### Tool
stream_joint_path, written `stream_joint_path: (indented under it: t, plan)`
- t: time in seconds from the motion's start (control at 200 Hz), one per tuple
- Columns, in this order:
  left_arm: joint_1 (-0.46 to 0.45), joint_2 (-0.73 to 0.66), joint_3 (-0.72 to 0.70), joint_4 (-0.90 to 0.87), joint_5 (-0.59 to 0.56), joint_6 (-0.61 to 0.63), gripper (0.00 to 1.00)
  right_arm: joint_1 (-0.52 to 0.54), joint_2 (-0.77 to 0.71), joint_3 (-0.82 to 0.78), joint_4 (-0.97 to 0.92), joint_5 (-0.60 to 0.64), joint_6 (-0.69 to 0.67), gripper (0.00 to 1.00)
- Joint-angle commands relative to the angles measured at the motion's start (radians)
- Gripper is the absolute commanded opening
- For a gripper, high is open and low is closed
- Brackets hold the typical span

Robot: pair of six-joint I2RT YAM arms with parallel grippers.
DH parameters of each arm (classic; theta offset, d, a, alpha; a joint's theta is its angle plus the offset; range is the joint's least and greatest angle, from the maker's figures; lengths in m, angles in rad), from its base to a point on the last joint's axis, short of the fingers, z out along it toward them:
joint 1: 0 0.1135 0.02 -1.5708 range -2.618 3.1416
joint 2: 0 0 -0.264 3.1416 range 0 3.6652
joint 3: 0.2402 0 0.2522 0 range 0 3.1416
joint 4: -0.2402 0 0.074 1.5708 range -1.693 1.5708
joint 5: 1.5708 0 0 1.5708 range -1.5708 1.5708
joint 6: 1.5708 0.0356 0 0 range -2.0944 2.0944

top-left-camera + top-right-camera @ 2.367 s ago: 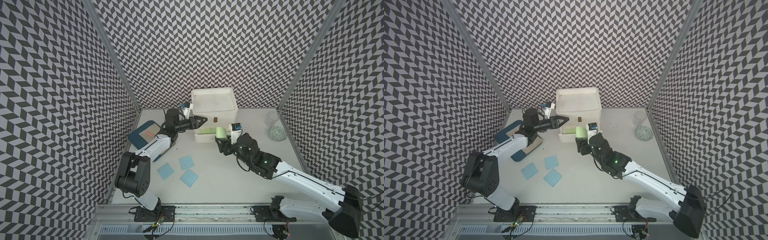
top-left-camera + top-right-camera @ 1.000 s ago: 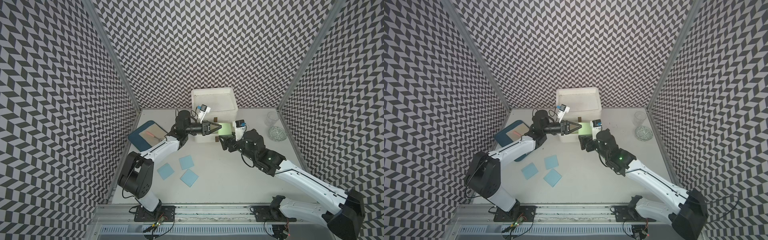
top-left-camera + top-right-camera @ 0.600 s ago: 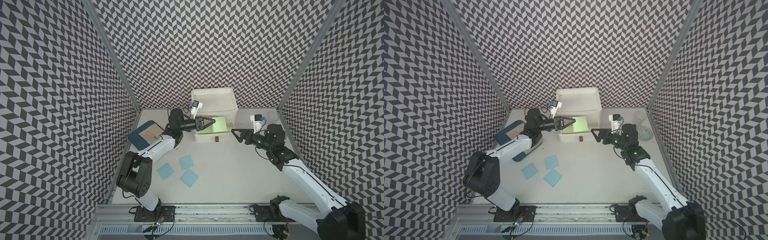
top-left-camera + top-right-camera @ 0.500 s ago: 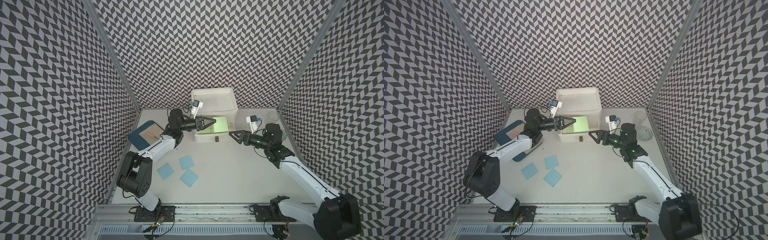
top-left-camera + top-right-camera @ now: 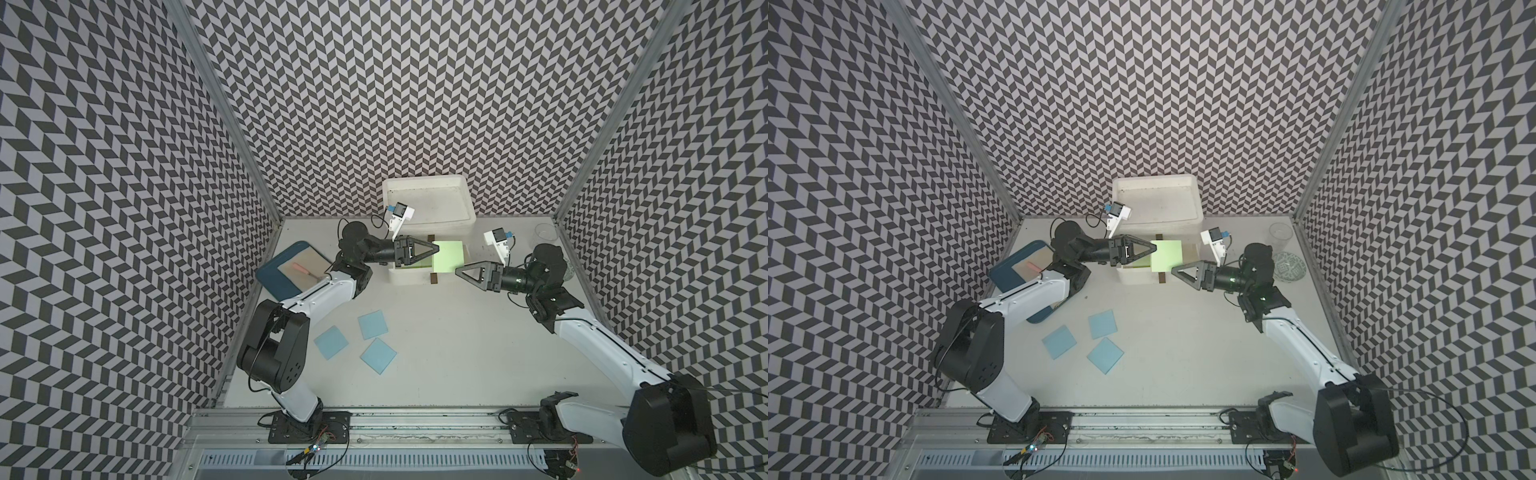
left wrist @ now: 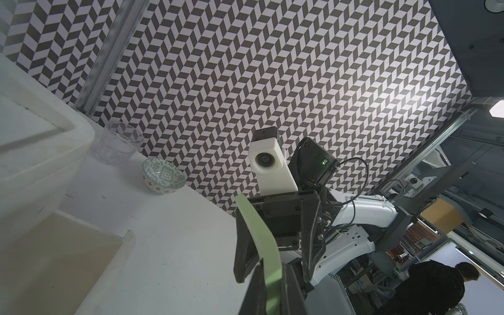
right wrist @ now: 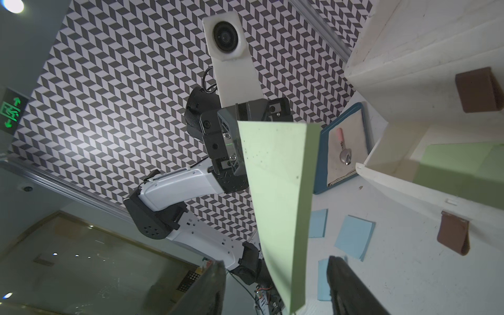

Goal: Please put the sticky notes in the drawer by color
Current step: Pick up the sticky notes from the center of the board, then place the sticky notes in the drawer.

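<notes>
Green note now in L gripper; R gripper let go.

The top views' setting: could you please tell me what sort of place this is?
Probably a robotics lab test cell: chevron-patterned walls box in a white table, and the left arm and right arm are mounted on a front rail.
</notes>
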Motion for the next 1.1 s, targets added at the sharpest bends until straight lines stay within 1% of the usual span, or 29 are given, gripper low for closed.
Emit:
stream_joint_path:
  t: [0.0, 0.065, 0.18, 0.245, 0.3, 0.346, 0.486, 0.521, 0.536, 0.556, 0.601, 0.621, 0.651, 0.721, 0.776, 0.811, 0.861, 0.896, 1.001, 1.097]
  plan:
    - [-0.006, 0.014, 0.005, 0.046, 0.021, -0.009, 0.07, -0.021, -0.011, -0.012, 0.082, -0.012, 0.027, 0.51]
    - [-0.006, 0.014, 0.006, 0.043, 0.021, -0.008, 0.07, -0.029, -0.014, -0.013, 0.084, -0.004, 0.036, 0.4]
    - [-0.006, 0.018, 0.005, 0.039, 0.017, -0.008, 0.08, -0.033, -0.014, -0.012, 0.088, -0.01, 0.036, 0.27]
    - [-0.005, 0.018, 0.006, 0.032, 0.016, -0.007, 0.1, -0.033, -0.017, -0.015, 0.088, -0.012, 0.036, 0.18]
    - [-0.002, 0.019, 0.007, 0.018, 0.009, 0.003, 0.14, -0.033, -0.019, -0.018, 0.089, -0.009, 0.037, 0.1]
    - [0.001, 0.018, 0.005, 0.01, 0.004, 0.009, 0.18, -0.033, -0.021, -0.019, 0.091, -0.009, 0.039, 0.08]
    - [0.011, 0.011, -0.003, 0.009, -0.009, 0.012, 0.25, -0.033, -0.021, -0.018, 0.095, -0.012, 0.044, 0.0]
    - [0.015, 0.011, -0.001, -0.005, -0.013, 0.019, 0.29, -0.033, -0.021, -0.018, 0.097, -0.01, 0.048, 0.0]
    - [0.016, 0.011, 0.001, -0.015, -0.016, 0.024, 0.33, -0.032, -0.02, -0.018, 0.099, -0.009, 0.048, 0.0]
    - [0.02, 0.01, 0.001, -0.033, -0.022, 0.033, 0.36, -0.031, -0.019, -0.019, 0.102, -0.007, 0.051, 0.0]
    - [0.027, 0.007, 0.001, -0.069, -0.023, 0.056, 0.39, -0.032, -0.015, -0.019, 0.107, -0.007, 0.058, 0.0]
    - [0.031, 0.005, 0.002, -0.084, -0.056, 0.063, 0.43, -0.032, -0.014, -0.018, 0.108, -0.005, 0.059, 0.0]
    - [0.037, 0.001, 0.002, -0.108, -0.069, 0.078, 0.45, -0.032, -0.011, -0.018, 0.099, 0.004, 0.058, 0.0]
    - [0.059, -0.011, 0.013, -0.229, -0.119, 0.136, 0.47, -0.035, -0.006, -0.013, 0.047, 0.059, 0.049, 0.0]
    - [0.077, -0.025, 0.01, -0.284, -0.155, 0.178, 0.47, -0.037, 0.001, -0.012, -0.01, 0.122, 0.032, 0.0]
    - [0.084, -0.042, 0.017, -0.357, -0.2, 0.224, 0.47, -0.036, 0.007, -0.017, -0.021, 0.154, 0.027, 0.0]
    - [0.089, -0.062, 0.04, -0.507, -0.291, 0.313, 0.47, -0.034, 0.017, -0.03, -0.022, 0.194, 0.037, 0.0]
    - [0.09, -0.074, 0.051, -0.557, -0.327, 0.354, 0.47, -0.034, 0.021, -0.041, -0.017, 0.221, 0.051, 0.0]
    - [0.091, -0.101, 0.059, -0.605, -0.377, 0.396, 0.48, -0.031, 0.022, -0.082, 0.036, 0.287, 0.103, 0.0]
    - [0.092, -0.106, 0.057, -0.607, -0.383, 0.401, 0.48, -0.016, 0.017, -0.097, 0.029, 0.373, 0.101, 0.0]
